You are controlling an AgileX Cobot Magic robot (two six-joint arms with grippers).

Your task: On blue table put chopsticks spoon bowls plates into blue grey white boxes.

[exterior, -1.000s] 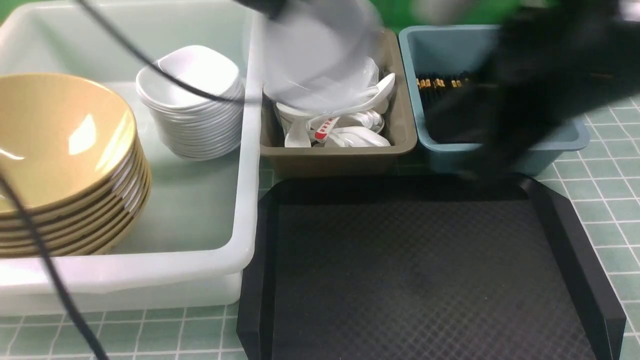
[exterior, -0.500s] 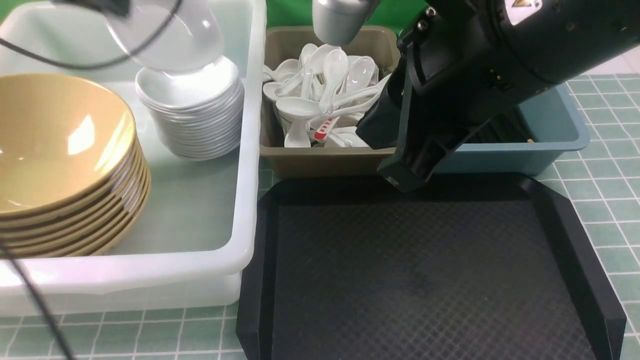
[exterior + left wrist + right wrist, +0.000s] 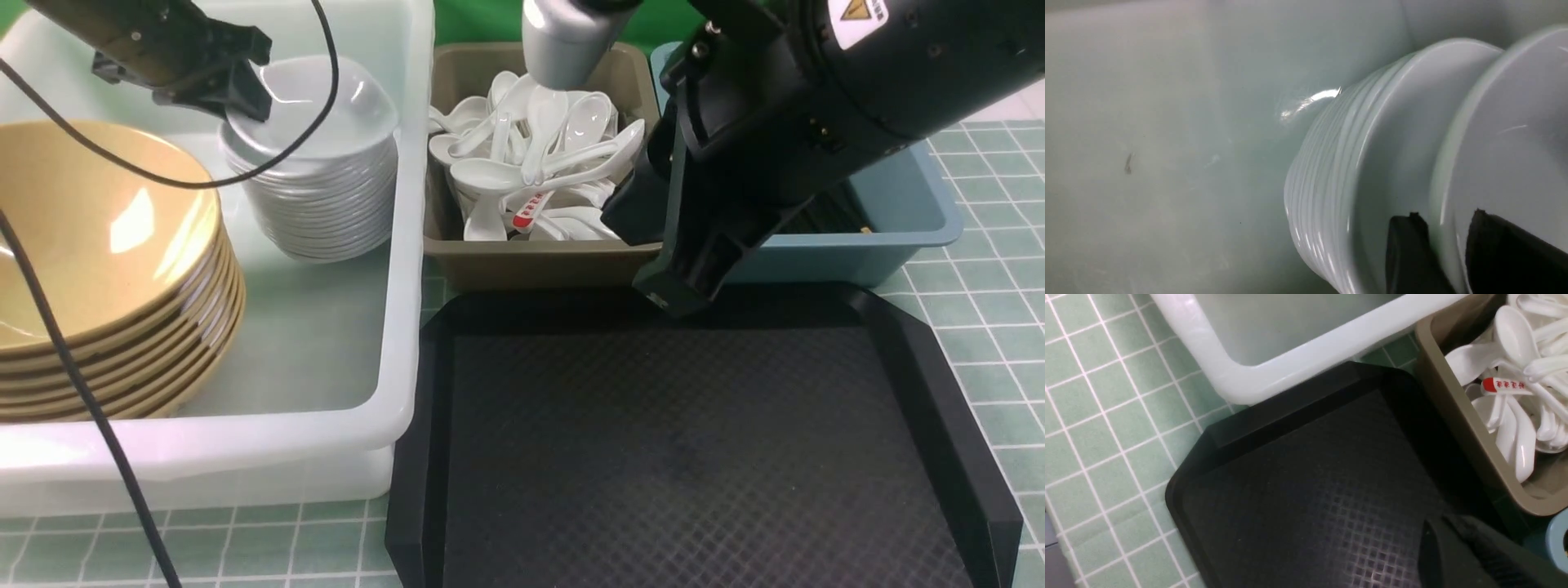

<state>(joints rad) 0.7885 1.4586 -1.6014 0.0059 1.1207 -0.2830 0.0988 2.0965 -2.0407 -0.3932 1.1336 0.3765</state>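
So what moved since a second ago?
The left gripper carried a white plate leftward, from above the grey box onto the plate stack in the white box; its fingers straddle the rim, release unclear. The right gripper settled shut at the black tray's far edge. Bowls and spoons stayed put.

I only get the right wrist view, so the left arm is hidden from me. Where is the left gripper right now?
Observer: The left gripper is over the white box, at the stack of plates.
Operator: Is it holding anything?
Observer: Its fingers straddle the rim of the top plate. I cannot tell whether they grip it.
Operator: What else is in that box?
Observer: A stack of tan-yellow bowls stands beside the plates.
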